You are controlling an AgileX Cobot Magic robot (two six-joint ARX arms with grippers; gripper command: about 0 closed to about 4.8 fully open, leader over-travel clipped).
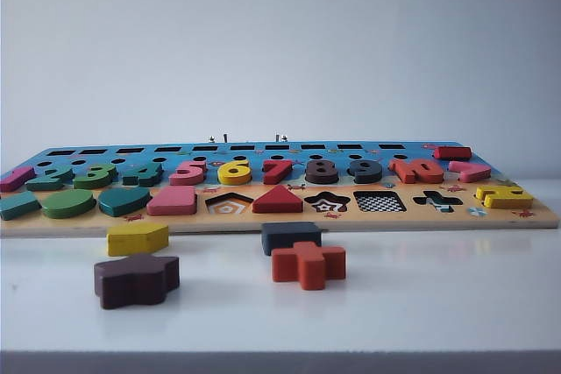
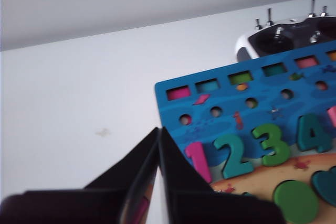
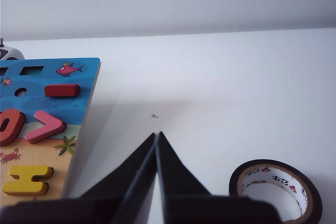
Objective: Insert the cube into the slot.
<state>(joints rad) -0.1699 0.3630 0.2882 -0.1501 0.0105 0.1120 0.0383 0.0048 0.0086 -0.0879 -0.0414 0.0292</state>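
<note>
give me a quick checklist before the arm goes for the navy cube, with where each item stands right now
1. Cube free on the table, before the board: ok.
2. Square slot empty: ok.
3. Left tool open for a grasp: not ok, shut and empty.
4. Right tool clear of the board: ok, shut, near the tape.
5. Orange cross clear of the cube: cannot tell, very close.

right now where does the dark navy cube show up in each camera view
Exterior view: the cube lies on the table in front of the puzzle board, just behind the orange cross.
Left wrist view: not in it.
Right wrist view: not in it.
Shared landmark: the puzzle board.
</note>
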